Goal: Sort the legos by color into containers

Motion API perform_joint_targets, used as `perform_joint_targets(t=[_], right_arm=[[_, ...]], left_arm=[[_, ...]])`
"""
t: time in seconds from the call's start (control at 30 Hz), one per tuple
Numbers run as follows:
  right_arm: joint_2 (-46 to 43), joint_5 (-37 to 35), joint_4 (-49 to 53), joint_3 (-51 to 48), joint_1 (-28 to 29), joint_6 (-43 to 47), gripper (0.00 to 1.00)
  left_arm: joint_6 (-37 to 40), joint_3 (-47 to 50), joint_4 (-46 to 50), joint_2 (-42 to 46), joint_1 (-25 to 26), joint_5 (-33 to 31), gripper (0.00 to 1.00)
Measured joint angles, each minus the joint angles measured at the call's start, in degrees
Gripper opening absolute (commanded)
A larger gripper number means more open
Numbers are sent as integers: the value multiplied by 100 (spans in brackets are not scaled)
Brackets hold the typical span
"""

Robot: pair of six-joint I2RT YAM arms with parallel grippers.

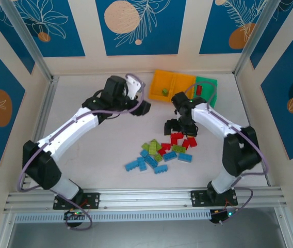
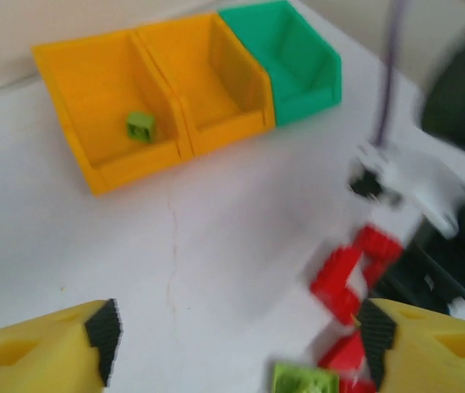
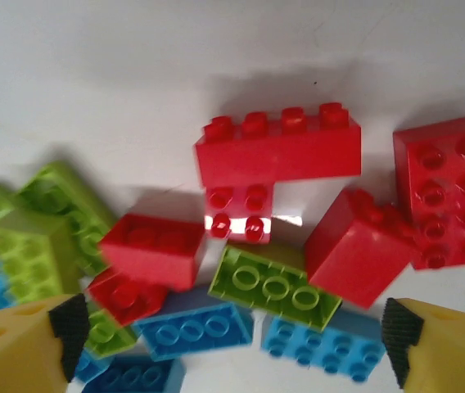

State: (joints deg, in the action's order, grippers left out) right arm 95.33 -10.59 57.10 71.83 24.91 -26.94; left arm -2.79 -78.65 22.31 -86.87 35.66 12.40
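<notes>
One lime lego (image 2: 141,125) in orange bin (image 2: 126,169)

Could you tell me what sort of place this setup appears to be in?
Probably a robot-manipulation test cell in a lab: a white table framed by aluminium rails and blue patterned panels, with toy legos and sorting containers.

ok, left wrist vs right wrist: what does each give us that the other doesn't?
Left wrist: the bin row, one lime brick in its end orange bin, the right arm blurred. Right wrist: blue bricks close up in the pile. Both: red bricks on the white table, with left end effector and right end effector each open, empty.
</notes>
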Motion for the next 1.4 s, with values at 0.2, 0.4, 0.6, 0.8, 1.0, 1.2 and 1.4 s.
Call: perform_joint_targets(t=[0.2,0.4,0.6,0.8,1.0,1.2,1.4], right_arm=[[925,-490,-258,149,11,455,93],[1486,-531,-442,455,11,699,77],[1552,-505,-461,457,11,678,66],[1342,-407,-380,461,-79,520,55],[184,-236,-452,743,-1010,129,52],[555,-144,-785,2188,-2347,-389,52],[2675,-31,-538,4413,-2708,-623,62]], left_arm=[[542,1058,-7,380,11,245,94],[645,1115,-107,400,13,284,95],[643,1115,-192,400,13,284,96],[636,1115,-221,400,13,284,96],[527,1115,-286,400,13,282,97],[251,1115,-407,398,20,262,97],[28,1115,-428,396,101,129,97]])
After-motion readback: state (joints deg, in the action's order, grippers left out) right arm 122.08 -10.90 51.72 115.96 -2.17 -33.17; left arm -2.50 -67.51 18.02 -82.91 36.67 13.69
